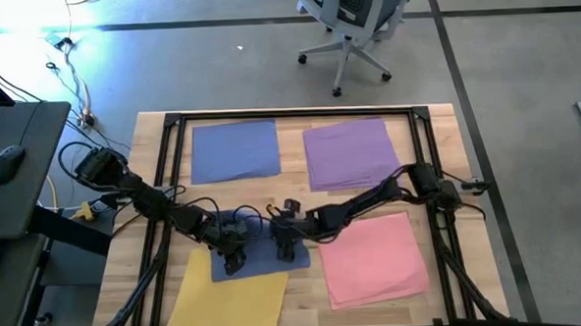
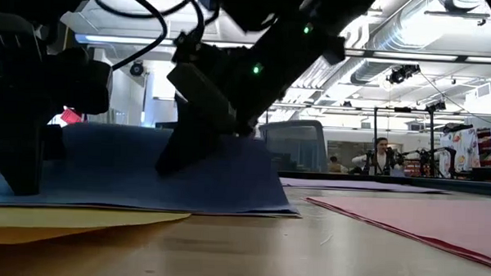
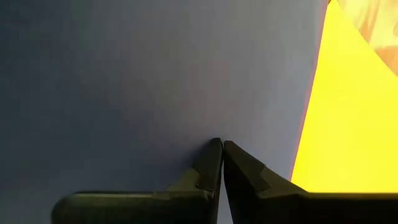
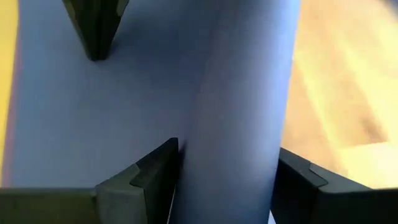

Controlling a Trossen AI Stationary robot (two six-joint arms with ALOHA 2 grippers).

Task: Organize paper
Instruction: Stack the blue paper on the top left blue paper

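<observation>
A blue sheet of paper (image 1: 255,255) lies near the table's front, its left part overlapping a yellow sheet (image 1: 233,301). My left gripper (image 1: 232,258) is shut, with its tips down on that blue sheet. My right gripper (image 1: 286,246) stands open at the sheet's right part, where the paper bulges up between its fingers (image 4: 158,177). Flat on the table lie another blue sheet (image 1: 233,151) at the far left, a purple stack (image 1: 352,152) at the far right and a pink stack (image 1: 373,258) at the near right. My left gripper presses its shut fingertips (image 3: 214,152) down on the blue sheet's flat face (image 3: 155,93), slanting from above, a little in from the edge that borders the yellow sheet. My right gripper slants down onto the blue sheet with its fingers apart. A rounded hump of the paper (image 4: 233,124) fills the gap between them, and one finger stands beyond the sheet's edge, over the wood. The rest of the sheet stays on the table.
A black frame (image 1: 298,114) runs around the work area. Bare wood (image 1: 297,197) shows between the sheets. Beyond the table's far edge stands an office chair (image 1: 353,23). A person (image 2: 382,155) shows far off in the room.
</observation>
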